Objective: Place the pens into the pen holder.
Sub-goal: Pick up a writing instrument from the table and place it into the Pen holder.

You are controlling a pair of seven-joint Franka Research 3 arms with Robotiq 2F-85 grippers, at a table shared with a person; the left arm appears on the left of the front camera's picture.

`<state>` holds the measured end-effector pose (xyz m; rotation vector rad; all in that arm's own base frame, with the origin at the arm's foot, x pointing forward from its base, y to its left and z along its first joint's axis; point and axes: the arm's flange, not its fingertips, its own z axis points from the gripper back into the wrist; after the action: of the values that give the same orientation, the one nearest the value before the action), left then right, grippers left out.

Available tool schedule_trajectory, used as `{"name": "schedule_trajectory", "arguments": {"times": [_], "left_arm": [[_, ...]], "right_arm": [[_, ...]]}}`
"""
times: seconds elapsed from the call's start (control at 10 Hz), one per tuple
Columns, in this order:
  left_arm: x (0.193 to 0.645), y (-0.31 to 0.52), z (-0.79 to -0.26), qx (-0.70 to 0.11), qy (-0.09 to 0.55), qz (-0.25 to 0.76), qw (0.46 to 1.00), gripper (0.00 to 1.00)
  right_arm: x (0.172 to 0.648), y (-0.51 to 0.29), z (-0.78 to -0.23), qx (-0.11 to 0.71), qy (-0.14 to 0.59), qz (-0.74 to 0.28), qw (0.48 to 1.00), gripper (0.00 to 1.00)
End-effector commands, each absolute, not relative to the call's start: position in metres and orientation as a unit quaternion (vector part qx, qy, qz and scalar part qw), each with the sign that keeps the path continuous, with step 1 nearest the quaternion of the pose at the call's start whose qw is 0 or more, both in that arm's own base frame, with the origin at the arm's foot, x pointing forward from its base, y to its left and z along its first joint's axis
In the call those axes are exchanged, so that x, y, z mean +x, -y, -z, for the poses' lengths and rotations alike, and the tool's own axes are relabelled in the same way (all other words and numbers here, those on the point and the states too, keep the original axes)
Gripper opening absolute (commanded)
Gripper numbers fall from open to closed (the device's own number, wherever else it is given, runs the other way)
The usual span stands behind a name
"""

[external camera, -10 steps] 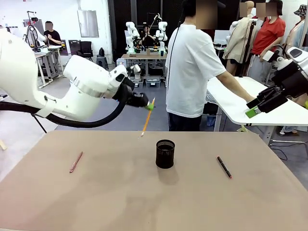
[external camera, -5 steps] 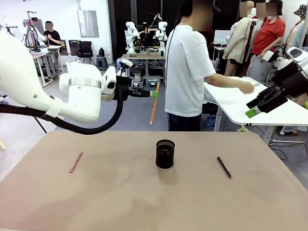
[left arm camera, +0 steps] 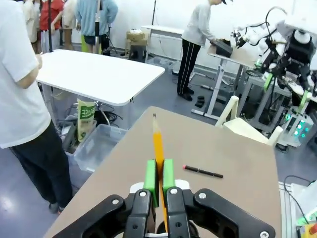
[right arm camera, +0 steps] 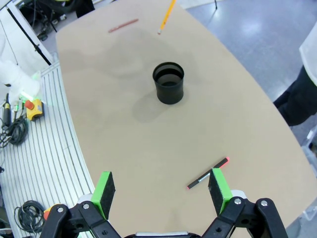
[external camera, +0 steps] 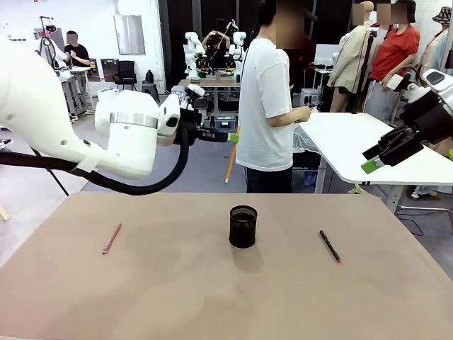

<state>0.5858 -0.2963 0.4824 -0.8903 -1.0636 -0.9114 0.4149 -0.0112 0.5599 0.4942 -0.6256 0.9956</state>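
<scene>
1 yellow pen point(external camera: 231, 159), now higher

Tan table point(external camera: 177, 297): black mesh pen holder point(external camera: 243, 227) upright at centre; pinkish-red pen point(external camera: 112, 239) lying left; red-tipped black pen point(external camera: 330, 246) lying right.

Front camera faces across the table point(external camera: 177, 283) — wrist cameras look down; all share the black pen point(external camera: 330, 246).

Left arm from 9 o'clock, wrist level; left gripper point(external camera: 231, 137) points to 3 o'clock, pinching the yellow-orange pen point(external camera: 230, 162). Right gripper point(external camera: 369, 165), at 3 o'clock, jaws wide apart, apparently tilted toward 8 o'clock.
</scene>
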Motion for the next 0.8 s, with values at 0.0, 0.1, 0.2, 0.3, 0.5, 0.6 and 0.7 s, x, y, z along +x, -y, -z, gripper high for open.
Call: {"name": "schedule_trajectory", "arguments": {"times": [0.0,0.1,0.2,0.3,0.5,0.6,0.7], "left_arm": [[0.598,0.309,-0.455,-0.386,0.499,0.436,0.642,0.0],[0.596,0.312,-0.452,-0.381,0.504,0.436,0.641,0.0],[0.601,0.318,-0.444,-0.376,0.517,0.45,0.624,0.0],[0.606,0.323,-0.437,-0.376,0.521,0.457,0.615,0.0],[0.605,0.325,-0.424,-0.396,0.514,0.46,0.606,0.0],[0.602,0.328,-0.42,-0.411,0.511,0.454,0.603,0.0],[0.604,0.334,-0.413,-0.422,0.51,0.449,0.6,0.0]], "right_arm": [[0.415,0.01,-0.561,0.236,0.296,-0.461,0.803,1.0],[0.415,0.01,-0.561,0.236,0.296,-0.461,0.803,1.0],[0.415,0.01,-0.561,0.236,0.296,-0.461,0.803,1.0],[0.415,0.01,-0.561,0.236,0.296,-0.461,0.803,1.0],[0.415,0.01,-0.561,0.236,0.296,-0.461,0.803,1.0],[0.415,0.01,-0.561,0.236,0.296,-0.461,0.803,1.0],[0.415,0.01,-0.561,0.236,0.296,-0.461,0.803,1.0]]}}
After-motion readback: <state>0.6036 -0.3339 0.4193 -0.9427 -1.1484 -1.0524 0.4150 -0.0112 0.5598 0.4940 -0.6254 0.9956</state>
